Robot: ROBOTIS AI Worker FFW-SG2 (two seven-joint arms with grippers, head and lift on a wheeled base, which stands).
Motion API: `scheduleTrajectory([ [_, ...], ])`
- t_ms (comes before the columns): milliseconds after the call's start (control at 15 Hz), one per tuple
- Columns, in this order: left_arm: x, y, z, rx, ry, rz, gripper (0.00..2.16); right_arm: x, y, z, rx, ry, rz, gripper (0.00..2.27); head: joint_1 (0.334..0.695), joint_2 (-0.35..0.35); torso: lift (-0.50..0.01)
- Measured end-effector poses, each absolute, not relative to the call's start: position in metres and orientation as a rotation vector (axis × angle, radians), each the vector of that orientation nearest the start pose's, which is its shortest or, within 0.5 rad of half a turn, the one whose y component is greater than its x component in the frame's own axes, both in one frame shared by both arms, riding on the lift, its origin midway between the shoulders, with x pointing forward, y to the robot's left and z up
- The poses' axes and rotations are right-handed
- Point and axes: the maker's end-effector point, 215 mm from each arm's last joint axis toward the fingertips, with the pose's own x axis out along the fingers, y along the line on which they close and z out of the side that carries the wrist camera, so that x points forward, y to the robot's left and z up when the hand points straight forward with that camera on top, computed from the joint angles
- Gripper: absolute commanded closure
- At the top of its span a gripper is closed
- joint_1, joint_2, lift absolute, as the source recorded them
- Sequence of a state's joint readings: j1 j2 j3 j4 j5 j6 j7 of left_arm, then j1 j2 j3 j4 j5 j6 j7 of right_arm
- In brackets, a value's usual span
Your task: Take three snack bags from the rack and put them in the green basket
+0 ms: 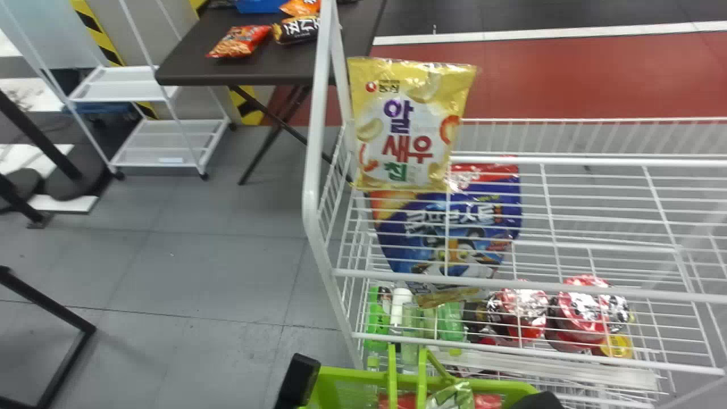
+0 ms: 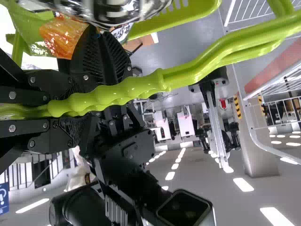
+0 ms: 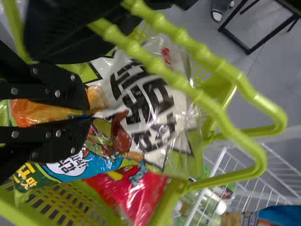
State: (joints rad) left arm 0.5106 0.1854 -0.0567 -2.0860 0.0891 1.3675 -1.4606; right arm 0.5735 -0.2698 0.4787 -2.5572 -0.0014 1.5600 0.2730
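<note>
A snack bag (image 3: pixel 150 101) is being released by the right gripper (image 3: pixel 90 116) within the green basket (image 1: pixel 352 375).
The handle (image 2: pixel 188 74) is clasped by the left gripper (image 2: pixel 123 94); if film clings, the bag could be dragged out.

Green basket (image 1: pixel 352 375) cut off by head view's bottom edge; blue snack bag (image 1: pixel 392 244), right of centre, partly hidden behind yellow snack bag (image 1: pixel 406 128); rack (image 1: pixel 568 288) cropped at right edge.
</note>
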Motion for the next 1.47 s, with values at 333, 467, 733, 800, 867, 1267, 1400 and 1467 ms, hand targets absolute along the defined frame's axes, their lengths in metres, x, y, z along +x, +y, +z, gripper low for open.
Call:
scheduleTrajectory([
  [333, 0.134, 0.039, -0.440, -0.893, 1.215, -1.293, 1.90, 0.195, -0.069, -0.459, -0.060, 1.053, 0.692, 0.05, 0.695, -0.132, -0.016],
  [467, 0.134, 0.040, -0.440, -0.893, 1.214, -1.291, 1.90, 0.231, -0.072, -0.438, -0.063, 0.901, 0.665, 0.05, 0.695, -0.126, -0.016],
  [733, 0.134, 0.040, -0.442, -0.890, 1.205, -1.292, 1.90, 0.322, -0.085, -0.342, -0.114, 0.345, 0.506, 0.05, 0.695, -0.119, -0.016],
  [800, 0.135, 0.040, -0.443, -0.890, 1.201, -1.294, 1.90, 0.334, -0.092, -0.321, -0.123, 0.228, 0.437, 0.05, 0.695, -0.131, -0.016],
  [867, 0.135, 0.039, -0.444, -0.892, 1.195, -1.296, 1.90, 0.340, -0.099, -0.309, -0.123, 0.152, 0.378, 0.05, 0.695, -0.146, -0.016],
  [1267, 0.144, 0.043, -0.454, -0.884, 1.161, -1.302, 1.90, 0.342, -0.134, -0.356, -0.053, 0.158, 0.190, 0.05, 0.695, -0.232, -0.016],
  [1400, 0.148, 0.045, -0.458, -0.856, 1.162, -1.295, 1.90, 0.338, -0.154, -0.370, -0.019, 0.155, 0.148, 0.06, 0.695, -0.265, -0.016],
  [1467, 0.149, 0.046, -0.460, -0.844, 1.165, -1.291, 1.90, 0.335, -0.164, -0.372, 0.002, 0.152, 0.135, 0.06, 0.695, -0.283, -0.015],
])
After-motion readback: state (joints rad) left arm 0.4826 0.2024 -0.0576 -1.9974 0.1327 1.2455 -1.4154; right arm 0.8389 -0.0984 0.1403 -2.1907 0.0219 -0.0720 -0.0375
